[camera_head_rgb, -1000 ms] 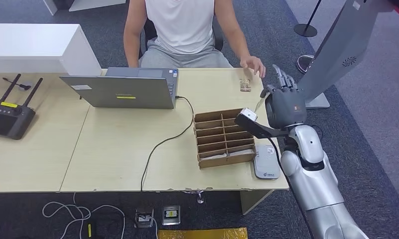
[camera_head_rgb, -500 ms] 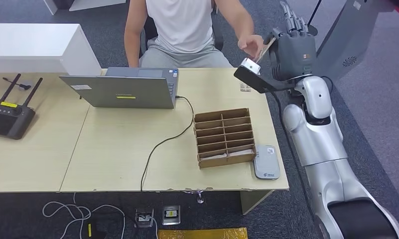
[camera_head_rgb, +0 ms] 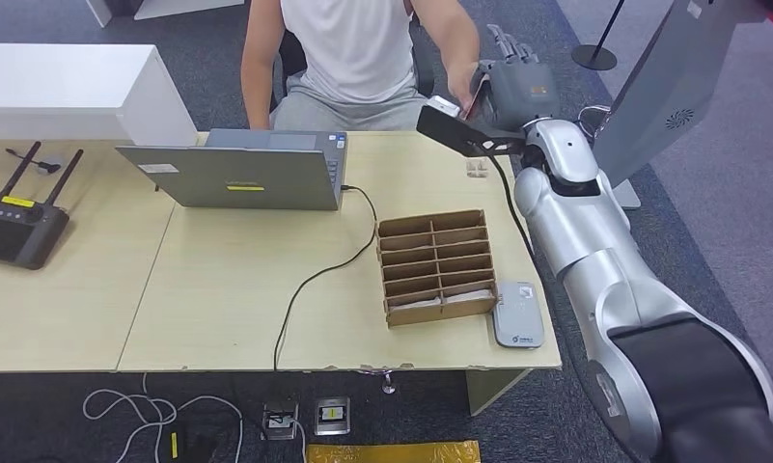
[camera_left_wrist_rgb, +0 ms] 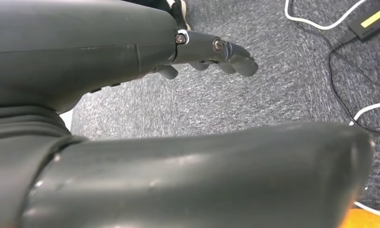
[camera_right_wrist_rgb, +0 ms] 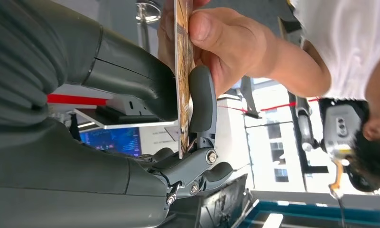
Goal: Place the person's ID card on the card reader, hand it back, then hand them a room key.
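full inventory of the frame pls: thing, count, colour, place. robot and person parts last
card: 1, brown-orange print, pinched by the right hand, the person's hand also on it
card reader: 1, grey-white, near right corner of the table
card organiser: 1, brown, slotted, left of the reader
small clear item: 1, far right of the table, too small to identify
laptop: 1, grey, open, far side of the table
cable: 1, black, from the laptop to the near edge
remote controller: 1, black with antennas, left table
tables: 2, light wood, side by side
person's hand: 1, gripping the card
right hand: 1, grey, raised toward the person
left hand: 1, dark grey, over the carpet, holding nothing
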### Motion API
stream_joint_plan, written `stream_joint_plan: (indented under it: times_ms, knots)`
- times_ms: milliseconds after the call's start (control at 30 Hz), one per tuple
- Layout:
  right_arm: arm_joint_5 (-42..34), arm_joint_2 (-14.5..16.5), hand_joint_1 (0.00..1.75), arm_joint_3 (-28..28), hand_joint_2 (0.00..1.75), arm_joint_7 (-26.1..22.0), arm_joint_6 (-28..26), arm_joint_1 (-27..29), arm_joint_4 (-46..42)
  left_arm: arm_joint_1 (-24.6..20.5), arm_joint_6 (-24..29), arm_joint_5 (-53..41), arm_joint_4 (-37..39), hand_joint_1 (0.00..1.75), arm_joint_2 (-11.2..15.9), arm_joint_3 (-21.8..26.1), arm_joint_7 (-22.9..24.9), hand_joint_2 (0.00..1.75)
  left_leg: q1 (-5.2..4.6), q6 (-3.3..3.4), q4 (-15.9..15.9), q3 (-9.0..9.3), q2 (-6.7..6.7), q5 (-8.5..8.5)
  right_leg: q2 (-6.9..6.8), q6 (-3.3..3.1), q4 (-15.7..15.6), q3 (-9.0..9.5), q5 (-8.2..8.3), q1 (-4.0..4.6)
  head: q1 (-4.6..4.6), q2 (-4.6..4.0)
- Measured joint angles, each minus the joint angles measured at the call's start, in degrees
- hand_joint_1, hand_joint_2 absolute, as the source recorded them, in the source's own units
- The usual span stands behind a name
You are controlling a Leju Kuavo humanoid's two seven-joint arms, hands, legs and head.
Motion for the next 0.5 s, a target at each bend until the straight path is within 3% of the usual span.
stream_joint_plan:
  times_ms: [133, 167, 300, 333, 500]
  knots:
    - [0.5, 0.0, 1.75, 0.1, 1.75, 0.8, 0.5, -0.8, 3.6, 0.0, -0.8, -0.3, 0.0, 0.00, 0.4, -0.6, 0.0, 0.00, 0.00, 0.00, 0.0, 0.01, 0.00, 0.00, 0.01, 0.00, 0.0, 0.00, 0.00, 0.00, -0.01, 0.00]
    - [0.6, 0.0, 1.66, 0.1, 1.75, 0.9, 0.5, -0.9, 4.4, 0.0, -0.9, -0.3, 0.0, 0.00, 0.5, -0.7, 0.0, 0.00, 0.00, 0.00, 0.0, 0.01, 0.00, 0.00, 0.01, 0.00, 0.0, 0.00, 0.00, 0.00, -0.01, 0.00]
    - [0.6, 0.0, 0.07, 0.3, 1.75, 1.1, 0.4, -1.1, 6.5, 0.1, -1.1, -0.3, 0.0, 0.00, 0.8, -1.1, 0.0, 0.00, 0.01, 0.00, 0.0, 0.01, 0.00, 0.00, 0.02, 0.00, 0.0, -0.01, 0.00, 0.01, -0.01, 0.00]
    - [0.7, 0.0, 0.00, 0.4, 1.75, 1.1, 0.3, -1.1, 6.9, 0.1, -1.2, -0.3, 0.0, 0.00, 0.9, -1.2, 0.0, 0.00, 0.02, -0.01, 0.0, 0.01, 0.01, 0.00, 0.03, 0.00, 0.0, -0.02, 0.00, 0.02, -0.01, 0.00]
    - [0.7, 0.0, 0.00, 0.7, 1.75, 0.9, -0.7, -1.5, 8.8, 0.1, -1.4, -0.3, 0.0, 0.00, 1.2, -1.6, 0.0, 0.00, 0.03, -0.01, 0.0, 0.00, 0.01, 0.00, 0.05, 0.00, 0.0, -0.03, 0.00, 0.03, -0.01, 0.00]
